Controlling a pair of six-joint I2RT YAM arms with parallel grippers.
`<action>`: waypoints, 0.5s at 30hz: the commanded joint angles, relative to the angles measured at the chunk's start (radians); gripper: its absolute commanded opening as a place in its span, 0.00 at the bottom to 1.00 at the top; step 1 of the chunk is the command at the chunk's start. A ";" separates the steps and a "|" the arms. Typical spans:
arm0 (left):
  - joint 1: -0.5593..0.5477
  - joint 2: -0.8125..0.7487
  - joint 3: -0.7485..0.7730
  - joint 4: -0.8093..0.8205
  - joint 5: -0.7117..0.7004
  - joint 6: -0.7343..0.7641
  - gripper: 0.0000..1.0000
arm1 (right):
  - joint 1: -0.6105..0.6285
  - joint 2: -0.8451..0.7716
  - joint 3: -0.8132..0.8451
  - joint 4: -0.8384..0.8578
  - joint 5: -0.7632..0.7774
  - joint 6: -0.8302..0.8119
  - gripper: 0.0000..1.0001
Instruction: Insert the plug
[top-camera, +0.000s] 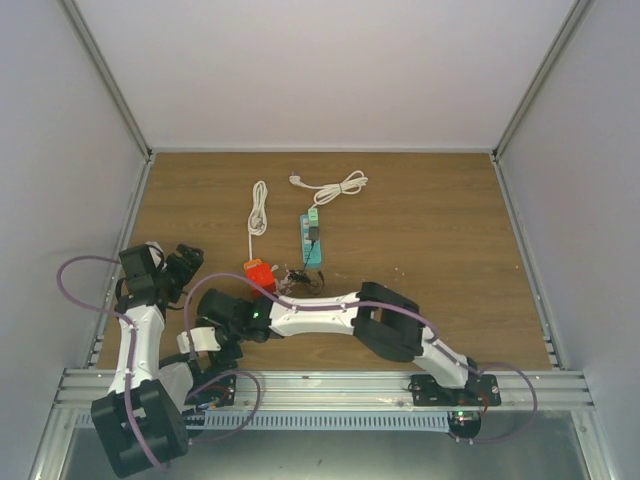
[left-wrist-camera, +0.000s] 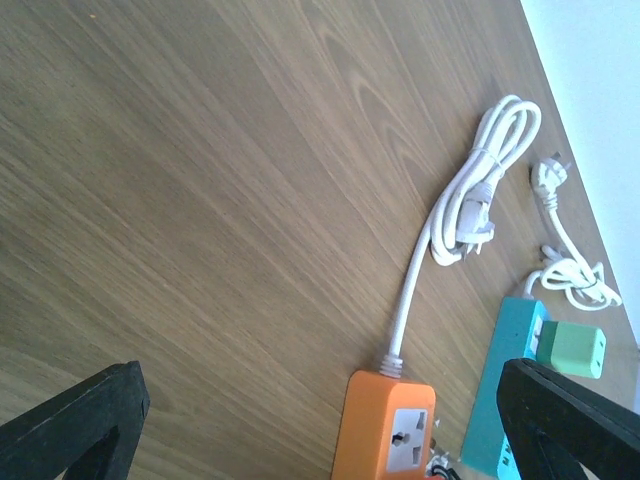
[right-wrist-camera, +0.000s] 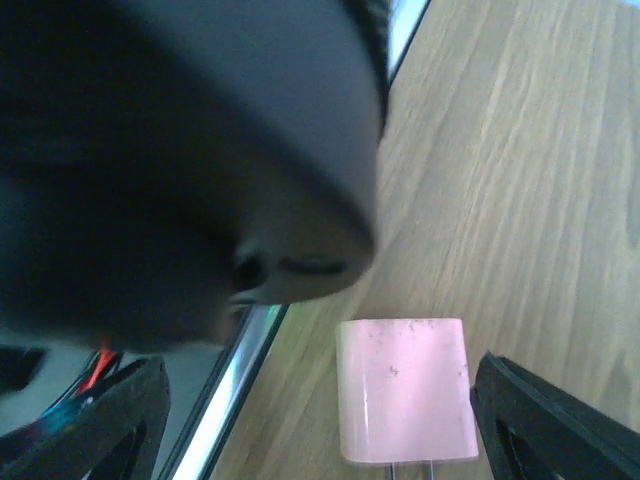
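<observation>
A: Where's your small black boxy plug (top-camera: 314, 234)?
B: On the teal plastic power strip (top-camera: 312, 256), just beside the green adapter (top-camera: 313, 214). Can't tell if it's seated. The orange power strip (top-camera: 258, 272) is near.
A: Fingers?
B: Your left fingers (left-wrist-camera: 80, 425) are spread, nothing between them. Your right fingers (right-wrist-camera: 560, 420) are spread too, either side of a pink block (right-wrist-camera: 403, 385) on the wooden tabletop (top-camera: 430, 230), not touching it.

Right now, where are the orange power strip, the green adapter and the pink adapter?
orange power strip (left-wrist-camera: 370, 430), left wrist view, orange top face
green adapter (left-wrist-camera: 572, 350), left wrist view, middle
pink adapter (right-wrist-camera: 405, 385), right wrist view, front face
</observation>
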 joint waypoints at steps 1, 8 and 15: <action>0.013 0.005 -0.001 0.041 0.030 0.020 0.99 | -0.017 0.099 0.093 -0.105 -0.089 -0.069 0.84; 0.023 0.005 -0.001 0.046 0.051 0.023 0.99 | -0.052 0.136 0.122 -0.091 -0.119 -0.064 0.83; 0.029 0.016 -0.005 0.053 0.070 0.027 0.99 | -0.064 0.173 0.138 -0.094 -0.130 -0.065 0.79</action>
